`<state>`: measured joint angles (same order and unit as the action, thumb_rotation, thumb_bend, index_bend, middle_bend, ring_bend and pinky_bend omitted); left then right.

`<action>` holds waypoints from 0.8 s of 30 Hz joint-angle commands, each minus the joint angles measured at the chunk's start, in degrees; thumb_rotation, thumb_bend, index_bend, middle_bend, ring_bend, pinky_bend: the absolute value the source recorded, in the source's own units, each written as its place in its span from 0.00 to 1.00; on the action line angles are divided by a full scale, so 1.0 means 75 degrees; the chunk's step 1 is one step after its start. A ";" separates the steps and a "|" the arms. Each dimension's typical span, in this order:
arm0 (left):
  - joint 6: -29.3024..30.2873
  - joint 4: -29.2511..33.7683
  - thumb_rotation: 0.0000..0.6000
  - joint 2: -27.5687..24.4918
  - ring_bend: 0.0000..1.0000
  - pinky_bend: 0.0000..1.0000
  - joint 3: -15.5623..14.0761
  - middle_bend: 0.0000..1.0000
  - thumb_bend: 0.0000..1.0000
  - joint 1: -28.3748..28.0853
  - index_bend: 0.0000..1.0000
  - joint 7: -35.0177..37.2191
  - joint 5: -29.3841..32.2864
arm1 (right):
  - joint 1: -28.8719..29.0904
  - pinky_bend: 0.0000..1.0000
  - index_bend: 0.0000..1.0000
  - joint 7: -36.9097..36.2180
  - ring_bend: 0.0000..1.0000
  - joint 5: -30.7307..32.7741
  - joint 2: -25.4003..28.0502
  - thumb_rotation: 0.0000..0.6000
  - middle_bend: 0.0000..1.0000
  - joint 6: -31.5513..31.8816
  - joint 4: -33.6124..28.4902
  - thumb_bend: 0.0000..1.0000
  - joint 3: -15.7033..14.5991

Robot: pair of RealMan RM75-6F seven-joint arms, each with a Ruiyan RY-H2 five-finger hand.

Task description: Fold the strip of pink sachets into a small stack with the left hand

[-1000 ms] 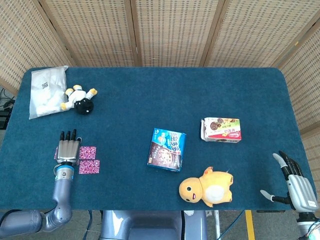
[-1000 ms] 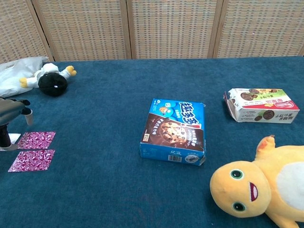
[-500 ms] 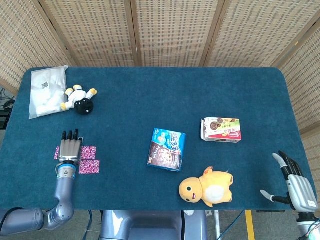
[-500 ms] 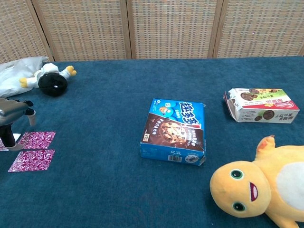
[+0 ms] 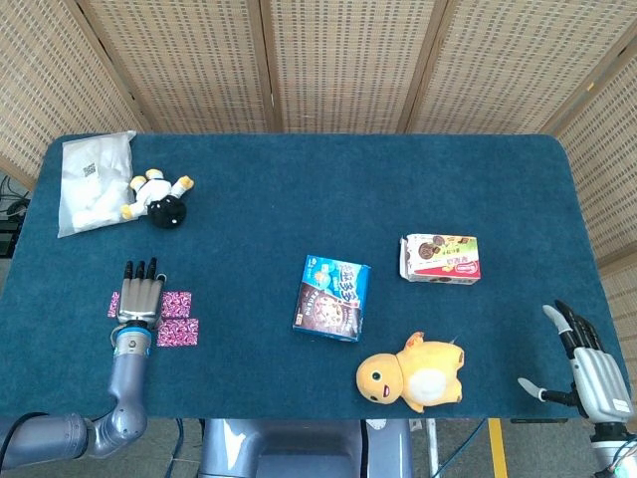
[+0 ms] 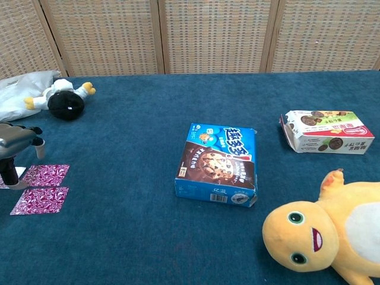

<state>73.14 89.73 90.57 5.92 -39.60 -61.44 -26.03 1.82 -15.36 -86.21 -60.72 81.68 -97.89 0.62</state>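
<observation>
Lying flat on the blue tablecloth [image 5: 299,189] near its front left corner, the strip of pink sachets [image 5: 175,319] shows two squares one behind the other to the right of your left hand [image 5: 138,297], with a small pink edge visible on the hand's other side. Your left hand sits palm-down over the strip with its fingers extended and pointing toward the far edge; it grips nothing that the head view shows. In the chest view the same hand [image 6: 16,145] appears at the left border, a dark fingertip reaching down to the cloth just beside the upper sachet; whether it touches the sachet you cannot tell.

Your right hand [image 5: 589,365] hangs off the table's front right corner, fingers spread and empty.

Elsewhere on the cloth: a blue cookie box [image 5: 332,299] lies near the centre, a yellow plush toy [image 5: 413,371] lies on its back just in front of it to the right, and a red-and-white snack box [image 5: 440,258] lies further right. At the far left rest a white plastic bag [image 5: 92,181] and, touching it, a black-and-white plush toy [image 5: 160,198].
</observation>
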 commanded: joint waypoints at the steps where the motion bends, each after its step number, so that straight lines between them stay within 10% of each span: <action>1: -0.0007 -0.0019 1.00 0.0023 0.00 0.00 0.0001 0.00 0.26 0.0000 0.28 0.0018 0.0006 | -0.0004 0.00 0.04 -0.0008 0.00 -0.0001 0.0003 1.00 0.00 0.0009 -0.0001 0.10 0.0002; 24: -0.0038 -0.0215 1.00 0.0217 0.00 0.00 -0.0088 0.00 0.30 0.0016 0.33 0.0042 -0.0049 | -0.0001 0.00 0.04 0.0033 0.00 0.0007 -0.0007 1.00 0.00 0.0000 -0.0016 0.11 -0.0001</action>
<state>72.84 88.10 92.20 5.23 -39.46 -61.10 -26.42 1.82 -15.11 -86.16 -60.78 81.68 -98.00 0.62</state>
